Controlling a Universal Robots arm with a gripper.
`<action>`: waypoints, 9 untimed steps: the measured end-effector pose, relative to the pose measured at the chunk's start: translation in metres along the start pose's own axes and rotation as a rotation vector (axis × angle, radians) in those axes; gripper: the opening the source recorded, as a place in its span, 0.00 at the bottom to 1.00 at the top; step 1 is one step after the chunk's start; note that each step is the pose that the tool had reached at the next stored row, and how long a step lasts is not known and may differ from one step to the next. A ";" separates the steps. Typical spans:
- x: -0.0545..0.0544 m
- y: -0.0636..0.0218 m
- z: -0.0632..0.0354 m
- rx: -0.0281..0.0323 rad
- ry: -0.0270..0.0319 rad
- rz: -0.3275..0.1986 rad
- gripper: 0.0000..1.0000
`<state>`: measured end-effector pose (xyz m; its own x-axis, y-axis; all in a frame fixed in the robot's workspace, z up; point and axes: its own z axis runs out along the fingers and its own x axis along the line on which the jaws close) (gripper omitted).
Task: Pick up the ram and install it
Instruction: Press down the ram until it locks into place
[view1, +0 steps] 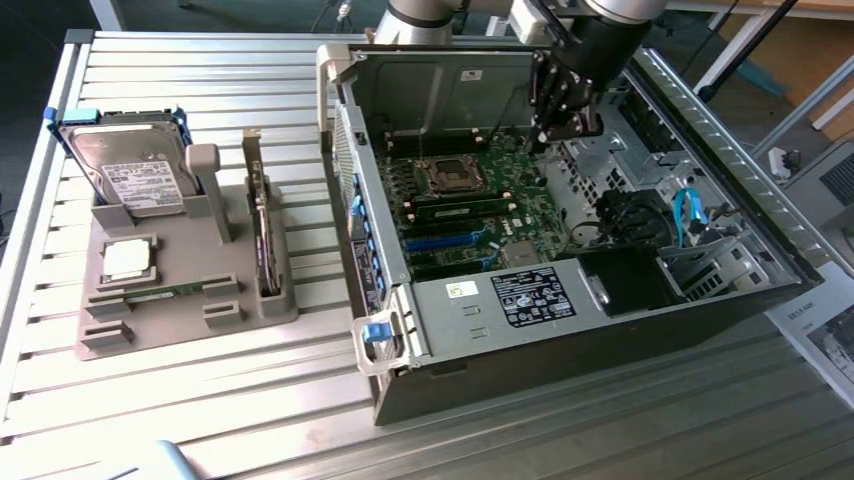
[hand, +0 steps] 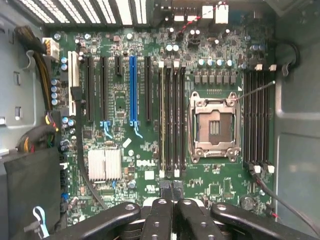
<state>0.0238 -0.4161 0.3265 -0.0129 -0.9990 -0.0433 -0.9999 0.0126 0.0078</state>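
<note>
Ram (view1: 163, 293) lies in the grey holder (view1: 100, 345) on the exterior view's left, well apart from the gripper (view1: 558, 128), whose fingers are pressed together on nothing above the motherboard (hand: 150, 150). It looks light, thin, stiff and fragile. A pinch across its long edges, clear of the chips, seems safest.

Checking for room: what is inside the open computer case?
A motherboard with an empty processor socket and memory slots, the shut gripper above it. A black shroud hides whatever lies under it.
</note>
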 end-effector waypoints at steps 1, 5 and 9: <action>0.000 -0.0034 0.0000 0.0000 0.0001 0.000 0.10; 0.000 -0.0076 -0.0001 0.0001 0.0000 0.000 0.10; 0.000 -0.0076 -0.0001 0.0000 0.0000 0.000 0.10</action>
<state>0.0314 -0.4163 0.3265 -0.0130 -0.9990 -0.0433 -0.9999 0.0127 0.0078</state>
